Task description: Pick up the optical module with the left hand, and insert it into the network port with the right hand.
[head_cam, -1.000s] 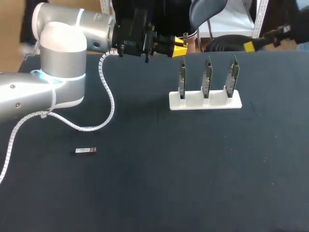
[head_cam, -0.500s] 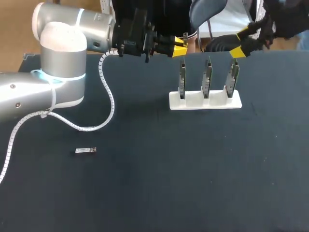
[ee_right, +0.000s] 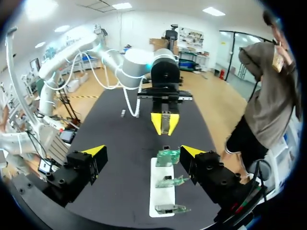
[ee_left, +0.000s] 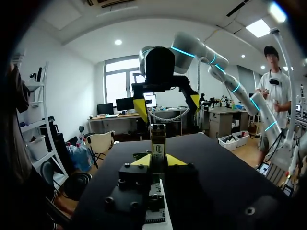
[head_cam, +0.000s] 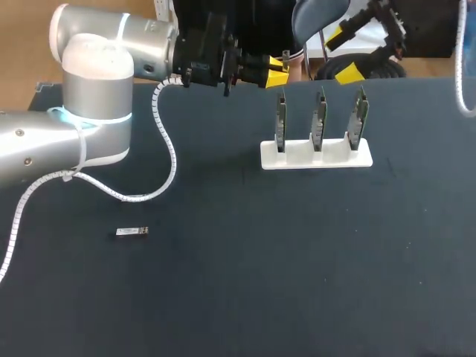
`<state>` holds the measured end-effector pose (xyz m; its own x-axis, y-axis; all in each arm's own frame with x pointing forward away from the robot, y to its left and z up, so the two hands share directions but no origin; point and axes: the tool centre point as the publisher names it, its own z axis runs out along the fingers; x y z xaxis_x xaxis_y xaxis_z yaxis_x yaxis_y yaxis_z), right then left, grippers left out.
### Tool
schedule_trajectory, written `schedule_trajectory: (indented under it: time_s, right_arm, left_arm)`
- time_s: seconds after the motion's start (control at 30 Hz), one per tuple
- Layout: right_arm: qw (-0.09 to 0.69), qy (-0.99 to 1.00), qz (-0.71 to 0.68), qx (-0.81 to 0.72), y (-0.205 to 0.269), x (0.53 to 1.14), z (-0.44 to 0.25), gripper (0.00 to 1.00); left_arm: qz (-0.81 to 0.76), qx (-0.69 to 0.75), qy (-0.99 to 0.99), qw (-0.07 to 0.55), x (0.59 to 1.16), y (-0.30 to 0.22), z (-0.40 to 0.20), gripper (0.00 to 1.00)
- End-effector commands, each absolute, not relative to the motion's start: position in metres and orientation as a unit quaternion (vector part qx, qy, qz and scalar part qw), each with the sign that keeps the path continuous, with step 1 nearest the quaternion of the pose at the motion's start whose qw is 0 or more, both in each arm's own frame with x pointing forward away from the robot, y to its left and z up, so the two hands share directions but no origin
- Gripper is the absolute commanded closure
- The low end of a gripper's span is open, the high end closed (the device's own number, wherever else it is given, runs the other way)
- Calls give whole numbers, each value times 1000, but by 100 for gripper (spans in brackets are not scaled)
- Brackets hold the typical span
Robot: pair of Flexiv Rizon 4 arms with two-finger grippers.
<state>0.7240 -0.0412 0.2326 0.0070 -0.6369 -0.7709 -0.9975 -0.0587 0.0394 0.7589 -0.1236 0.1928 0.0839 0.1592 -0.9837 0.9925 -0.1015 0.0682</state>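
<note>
My left gripper (head_cam: 277,71) hangs over the table's far edge, left of the holder, shut on a small optical module (ee_left: 158,146) that sticks out between its yellow tips (ee_left: 158,160). A second module (head_cam: 132,232) lies flat on the dark table at the left. The white holder (head_cam: 316,155) carries three upright green port boards (head_cam: 319,117). My right gripper (head_cam: 346,53) stands open in the air behind the holder, facing the left gripper (ee_right: 164,122). Between its wide-apart fingers (ee_right: 143,154), the right wrist view looks down on the holder (ee_right: 160,189).
My left arm's white cable (head_cam: 167,160) loops over the table's left half. The dark table (head_cam: 297,260) spreads out in front of the holder. The loose module (ee_right: 123,113) also shows far off in the right wrist view.
My right gripper has come in from the right edge, moving left and upward to a spot behind the holder. The left arm and its module have kept still.
</note>
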Motion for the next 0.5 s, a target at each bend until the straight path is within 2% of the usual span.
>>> schedule_trajectory:
  time_s: [0.03, 0.5]
  right_arm:
    - [243, 607, 376, -657, -31, 735, 227, 0]
    - [331, 638, 354, -598, -9, 738, 232, 0]
  left_arm:
    - [-462, 582, 494, 452, 760, -123, 192, 100]
    - [-462, 582, 494, 452, 760, -123, 192, 100]
